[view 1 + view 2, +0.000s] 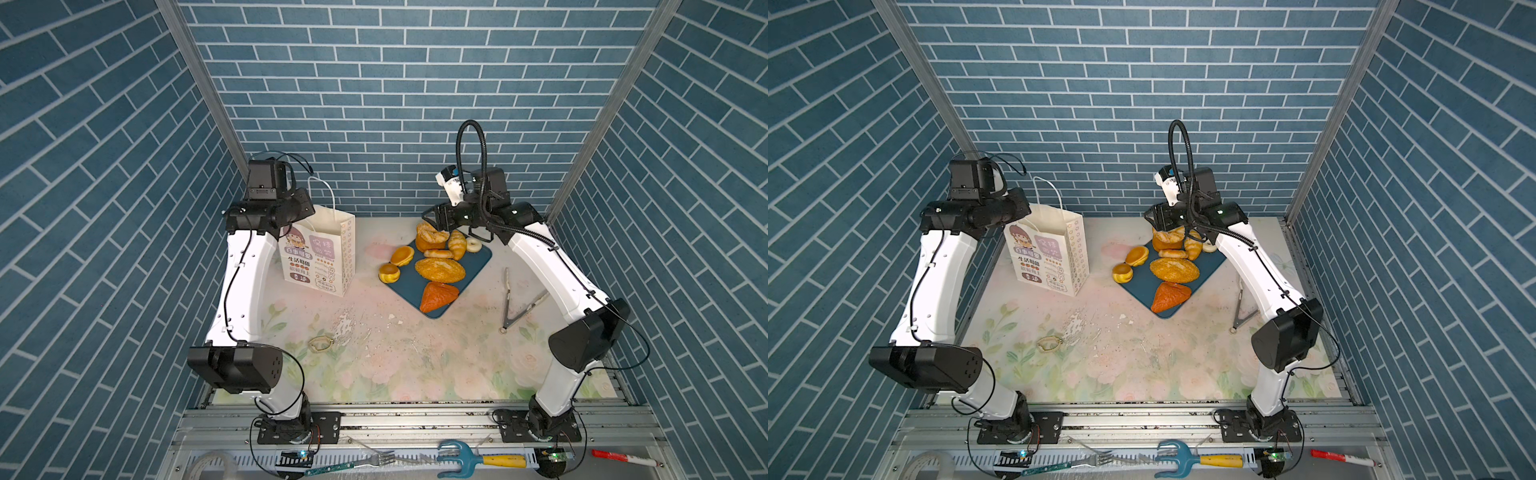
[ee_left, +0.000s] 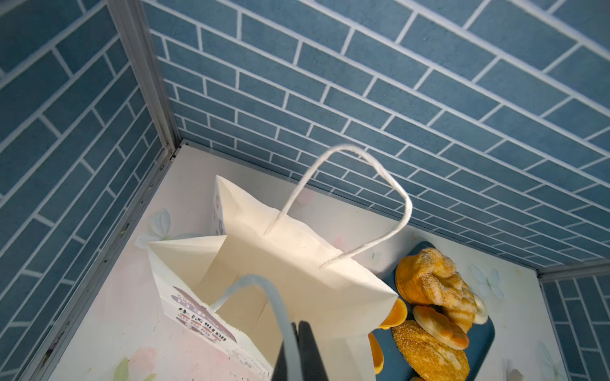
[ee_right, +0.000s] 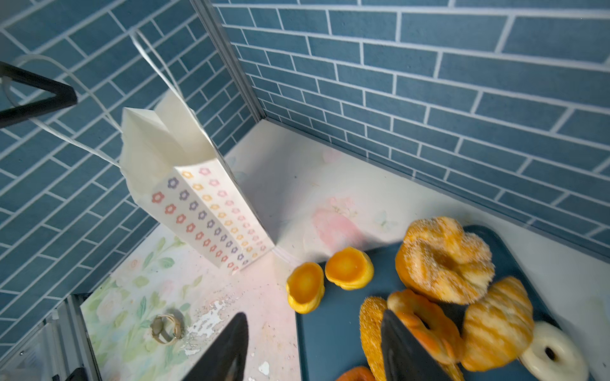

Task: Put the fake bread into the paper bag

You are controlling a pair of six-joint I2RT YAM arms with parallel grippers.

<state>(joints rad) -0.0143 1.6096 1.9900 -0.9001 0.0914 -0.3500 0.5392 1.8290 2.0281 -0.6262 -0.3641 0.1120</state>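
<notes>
We find the paper bag (image 1: 324, 253) standing upright on the tabletop (image 1: 374, 353) at the far left, close to the back wall, with its mouth open. The left pincer (image 2: 298, 326) is clamped on the bag's near cord handle (image 2: 254, 278). In the left wrist view the cord runs in between the two black fingers, which stand pressed together. The far cord handle (image 2: 407, 204) stands free above the mouth.

The fake bread (image 1: 436, 266) lies well apart from the bag, to its right, on the dark teal tray (image 1: 476, 262). On the tray we count:
- the sugar-dusted tall cake (image 1: 430, 237) at the far end
- the croissant (image 1: 457, 244) and the white ring (image 1: 473, 244) beside it
- the small roll (image 1: 438, 253)
- the oval loaf (image 1: 449, 272) in the middle
- the orange triangle (image 1: 437, 296) at the near corner

Two round buns (image 1: 402, 254) sit at the tray's edge on the bag side, and the nearer bun (image 1: 389, 273) lies mostly on the tray.

The right pincer (image 3: 313, 313) hangs over the far end of the tray with its fingers spread apart. In the right wrist view one finger (image 3: 406, 346) overlaps the small roll. Metal tongs (image 1: 515, 303) lie on the tabletop to the right of the tray.
</notes>
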